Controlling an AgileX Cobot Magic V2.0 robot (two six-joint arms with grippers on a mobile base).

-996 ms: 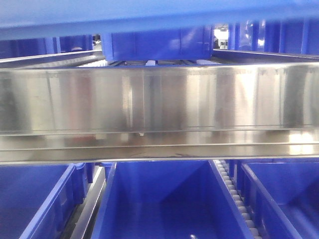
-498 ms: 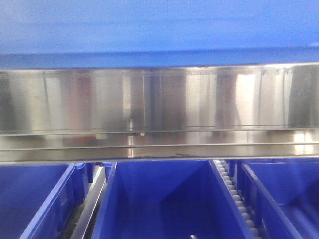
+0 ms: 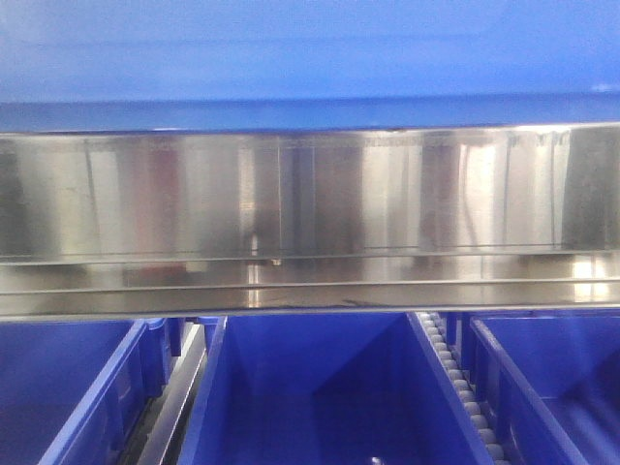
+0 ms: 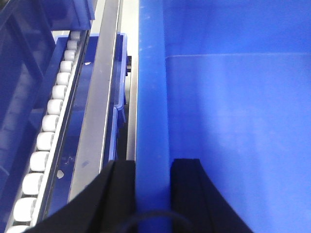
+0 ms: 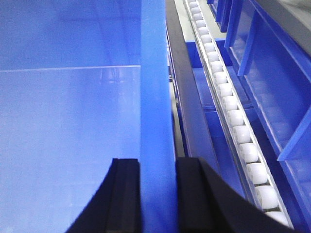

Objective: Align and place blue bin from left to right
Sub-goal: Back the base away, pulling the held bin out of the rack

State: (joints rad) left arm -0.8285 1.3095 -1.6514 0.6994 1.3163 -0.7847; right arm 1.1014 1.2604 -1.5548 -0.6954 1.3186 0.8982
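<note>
Blue bin (image 3: 310, 48) filled the front view's top, above a steel rail (image 3: 310, 194) — left gripper (image 4: 153, 170) and right gripper (image 5: 158, 167) each clamped a side wall.

Warehouse flow rack: roller tracks (image 5: 234, 118), steel beam (image 3: 310, 194), rows of deep-blue storage bins (image 3: 291, 387)

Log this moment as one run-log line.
left gripper: shut on blue bin left rim | right gripper: shut on blue bin right rim | blue bin: held above steel rail
</note>
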